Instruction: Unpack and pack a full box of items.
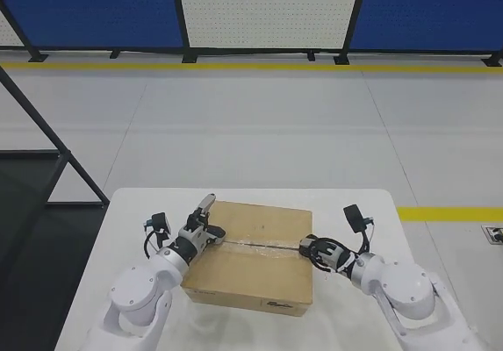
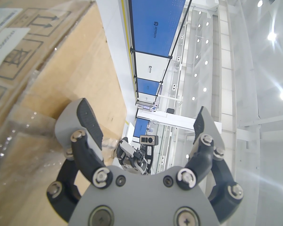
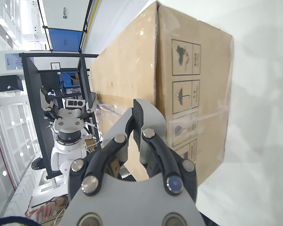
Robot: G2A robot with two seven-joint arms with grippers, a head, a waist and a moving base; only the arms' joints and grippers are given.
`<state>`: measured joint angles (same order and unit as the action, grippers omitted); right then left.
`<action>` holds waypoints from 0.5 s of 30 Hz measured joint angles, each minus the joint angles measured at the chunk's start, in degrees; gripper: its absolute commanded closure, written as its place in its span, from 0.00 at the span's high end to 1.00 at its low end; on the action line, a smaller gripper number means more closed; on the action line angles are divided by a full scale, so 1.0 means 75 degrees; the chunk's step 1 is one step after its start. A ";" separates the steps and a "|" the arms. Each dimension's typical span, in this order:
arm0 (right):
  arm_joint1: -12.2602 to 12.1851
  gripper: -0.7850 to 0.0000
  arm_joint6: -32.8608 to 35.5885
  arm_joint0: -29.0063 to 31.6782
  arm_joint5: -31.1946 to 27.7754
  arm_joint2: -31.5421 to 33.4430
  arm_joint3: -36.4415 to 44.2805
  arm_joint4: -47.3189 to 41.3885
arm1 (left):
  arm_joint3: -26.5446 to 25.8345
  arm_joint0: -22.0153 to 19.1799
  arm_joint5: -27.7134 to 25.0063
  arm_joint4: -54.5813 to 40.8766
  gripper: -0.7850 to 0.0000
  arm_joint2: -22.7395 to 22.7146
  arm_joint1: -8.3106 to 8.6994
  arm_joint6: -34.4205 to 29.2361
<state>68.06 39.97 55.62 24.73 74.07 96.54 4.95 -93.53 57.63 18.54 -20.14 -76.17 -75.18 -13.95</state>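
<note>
A closed brown cardboard box (image 1: 247, 263) sits in the middle of the white table (image 1: 356, 211), with clear tape (image 1: 251, 246) along its top seam. My left gripper (image 1: 210, 221) is at the box's left top edge, open. In the left wrist view one finger (image 2: 89, 121) rests against the taped edge of the box (image 2: 61, 71) and the other stands free in the air. My right gripper (image 1: 308, 247) is at the opposite end of the seam. In the right wrist view it (image 3: 135, 116) is shut, its pads together just over the top edge of the box (image 3: 132, 71).
A black metal frame (image 1: 23, 132) stands on the floor left of the table. Blue and white partition panels (image 1: 269, 22) line the back. Bare table strips lie left and right of the box, with the arms over them.
</note>
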 measured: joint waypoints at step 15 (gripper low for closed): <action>-0.0126 0.00 -0.0225 0.0726 -0.0058 0.0624 0.0354 -0.0170 | -0.0077 0.0064 0.0021 0.0037 1.00 -0.0013 0.0006 -0.0002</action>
<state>67.12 38.29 61.06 24.30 78.75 99.20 3.68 -94.11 58.11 18.69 -19.87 -76.26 -75.14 -13.97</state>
